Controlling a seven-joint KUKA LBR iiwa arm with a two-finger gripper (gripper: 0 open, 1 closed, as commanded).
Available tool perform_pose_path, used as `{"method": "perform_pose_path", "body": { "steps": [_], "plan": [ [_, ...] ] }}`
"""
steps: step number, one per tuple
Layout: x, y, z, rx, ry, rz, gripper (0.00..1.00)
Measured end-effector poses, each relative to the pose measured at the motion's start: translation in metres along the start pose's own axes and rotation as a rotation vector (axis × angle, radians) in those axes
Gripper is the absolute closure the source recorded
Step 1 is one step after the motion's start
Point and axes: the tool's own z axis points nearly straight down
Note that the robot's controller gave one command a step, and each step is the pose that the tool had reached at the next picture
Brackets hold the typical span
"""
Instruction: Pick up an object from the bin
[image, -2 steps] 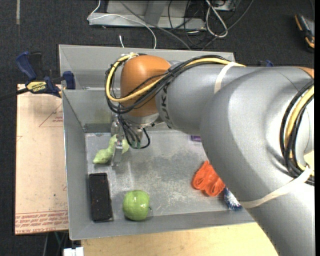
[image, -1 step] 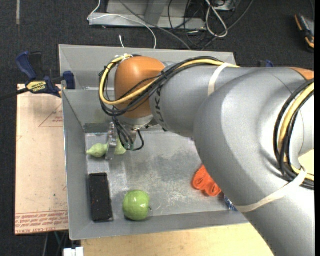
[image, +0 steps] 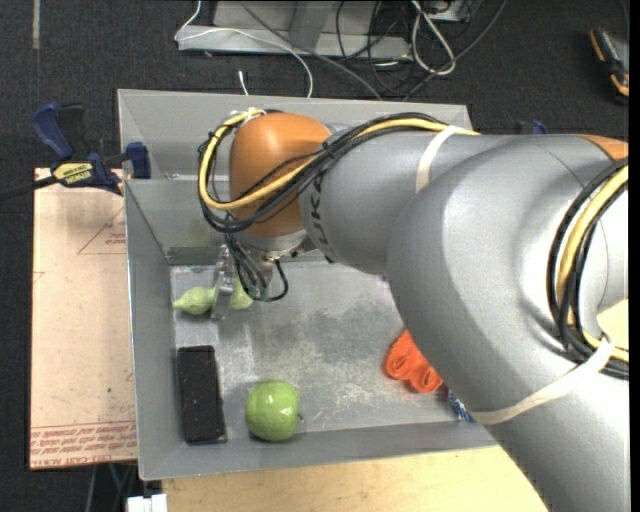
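- Pale green, soft-looking lumpy thing (image: 193, 300): lies up and to the left of the green apple (image: 272, 410), close to where the bin (image: 330, 335) floor meets its sloped left wall. This is the likely pick target, judging from where the gripper is.
- Gripper (image: 228, 292): also up-left of the apple, low over the middle of the pale green thing, whose ends show on either side of it. A position over the middle would suit a centred grasp and keep the tool off the wall.
- Jaw state: cannot tell whether the gripper is open or closed, or whether it has hold of the thing. The orange wrist cover and cables hide the view from above.
- Pale green thing appears to rest on the floor, so I judge that no lift has begun.
- Black rectangular block (image: 200, 393): just left of the apple, lying flat, apart from it.
- Orange crumpled thing (image: 408, 362): right of the apple and a little further up, partly under the arm.
- Apple, block and orange thing all lie well apart from the gripper, so nothing crowds the grasp.
- Risk (judgement): the soft, uneven shape may deform or slip, and the nearby wall leaves little room on that side.
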Motion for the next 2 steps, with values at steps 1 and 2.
{"method": "perform_pose_path", "body": {
  "steps": [1, 2],
  "plan": [
    [0.0, 0.0, -0.006, -0.001, -0.001, 0.0, 1.0],
    [0.0, 0.0, -0.025, -0.001, 0.0, 0.0, 1.0]
  ]
}}
